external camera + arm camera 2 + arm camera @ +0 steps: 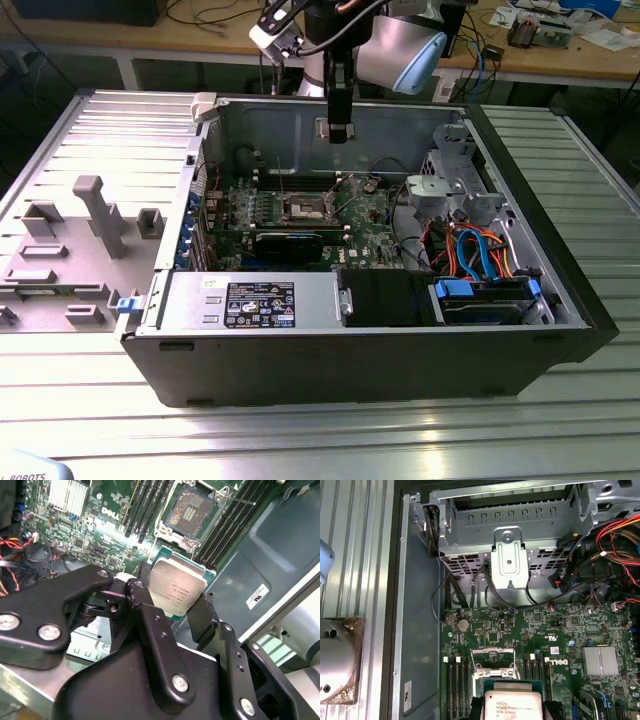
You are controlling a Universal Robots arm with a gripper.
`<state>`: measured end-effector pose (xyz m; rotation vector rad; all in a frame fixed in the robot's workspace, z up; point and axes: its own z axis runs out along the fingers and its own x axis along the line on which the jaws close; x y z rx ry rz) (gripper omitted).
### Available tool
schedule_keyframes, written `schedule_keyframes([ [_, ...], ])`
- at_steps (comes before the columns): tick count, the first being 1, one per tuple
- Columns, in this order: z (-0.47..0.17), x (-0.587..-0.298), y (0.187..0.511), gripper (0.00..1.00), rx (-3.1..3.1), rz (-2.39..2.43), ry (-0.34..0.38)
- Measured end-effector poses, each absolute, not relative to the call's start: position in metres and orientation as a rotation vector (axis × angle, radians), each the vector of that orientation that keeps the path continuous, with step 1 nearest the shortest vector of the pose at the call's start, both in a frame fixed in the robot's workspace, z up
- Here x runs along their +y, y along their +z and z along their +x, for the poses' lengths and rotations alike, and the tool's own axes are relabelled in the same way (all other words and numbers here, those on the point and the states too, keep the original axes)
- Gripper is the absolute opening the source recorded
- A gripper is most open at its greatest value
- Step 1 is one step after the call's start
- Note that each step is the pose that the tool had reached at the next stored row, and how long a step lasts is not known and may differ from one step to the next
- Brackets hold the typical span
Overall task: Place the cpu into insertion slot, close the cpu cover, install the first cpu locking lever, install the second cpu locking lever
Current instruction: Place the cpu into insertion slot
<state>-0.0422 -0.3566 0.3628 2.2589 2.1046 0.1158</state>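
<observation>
A: Claw state?
B: Gripper (174, 605) is clamped on the cpu (176, 586). Black fingers (142, 605) pinch two opposite edges, and the silvery top faces the second wrist view.
A: Cpu versus the insertion slot?
B: Not seated. It's held in the air, clear of the insertion slot (189, 513). In the exterior view the gripper hangs well above the slot, inside the open computer case (350, 360).
A: And the slot itself?
B: Uncovered, contact field exposed. A thin locking lever (239, 500) sticks out sideways just beside the slot.
</observation>
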Motion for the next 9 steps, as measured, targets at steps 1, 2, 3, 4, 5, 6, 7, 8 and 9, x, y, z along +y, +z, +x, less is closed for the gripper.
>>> schedule_keyframes([
  [1,-0.0422,-0.3566,0.3628,0.54,2.093,2.269,0.115],
  [2,-0.0424,-0.3566,0.3628,0.54,2.072,2.287,0.115],
  [3,-0.0426,-0.3566,0.3628,0.54,2.065,2.294,0.114],
  [4,-0.0425,-0.3566,0.3628,0.54,2.063,2.295,0.114],
  [5,-0.0425,-0.3566,0.3628,0.54,2.063,2.296,0.114],
  [6,-0.0425,-0.3566,0.3628,0.54,2.062,2.296,0.114],
  [7,-0.0425,-0.3566,0.3628,0.54,2.062,2.296,0.114],
  [8,-0.0425,-0.3566,0.3628,0.54,2.062,2.296,0.114],
  [9,-0.0425,-0.3566,0.3628,0.54,2.062,2.296,0.114],
])
